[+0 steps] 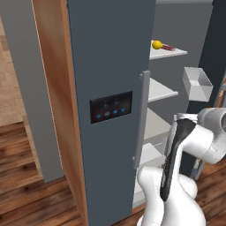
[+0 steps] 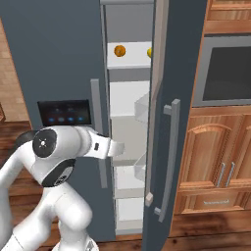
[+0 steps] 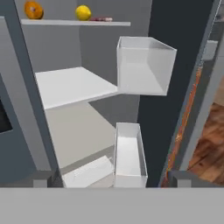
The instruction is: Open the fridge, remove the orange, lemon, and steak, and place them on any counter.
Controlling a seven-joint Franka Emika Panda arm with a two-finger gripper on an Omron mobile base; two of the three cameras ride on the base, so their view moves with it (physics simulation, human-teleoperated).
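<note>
Fridge (image 1: 110, 66): right door swung open, left door with the blue-lit panel (image 1: 111, 107) shut; white shelves bare below the top one.
Orange (image 3: 33, 9): on the fridge's top shelf (image 3: 74, 22), at its left end.
Lemon (image 3: 83, 12): same shelf, right of the orange and apart from it.
Steak (image 3: 101, 19): flat on that shelf, just right of the lemon.
Door bins (image 3: 144, 65): two clear ones on the open fridge door.
Gripper (image 3: 111, 181): released, fingers spread wide, holding nothing, in front of the fridge opening, a little below the top shelf.

White glossy arm (image 1: 176, 194), rounded bulbous links, black seam strip along one link, dark grey circular joint cap (image 2: 45, 143).
</note>
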